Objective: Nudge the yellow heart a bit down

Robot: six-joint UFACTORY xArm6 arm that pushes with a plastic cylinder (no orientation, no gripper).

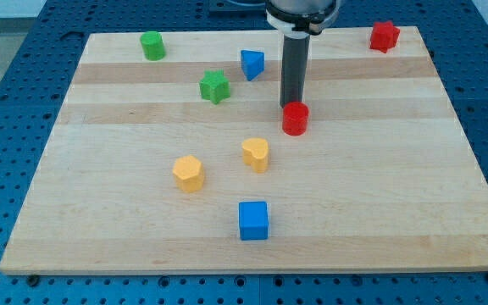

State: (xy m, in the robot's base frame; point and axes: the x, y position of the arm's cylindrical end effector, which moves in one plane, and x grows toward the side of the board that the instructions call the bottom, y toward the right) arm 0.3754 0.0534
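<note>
The yellow heart (256, 154) had bare board directly below it toward the view's bottom, with the blue cube (253, 220) lower still and well apart. To its left, the other yellow block (188, 173) sat near. Above and to the right, the red cylinder (295, 119) stood with my tip (292, 107) lowered just behind it. The green star (214, 86) and the small blue block (252, 64) lay farther up, leaving open wood between them and the heart.

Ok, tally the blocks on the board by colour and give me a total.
Green: 2, one at the view's top left, a star
Blue: 2, one up top, a cube
Red: 2, a cylinder at my tip, one top right
Yellow: 2, the heart, one left of it
Total: 8
</note>
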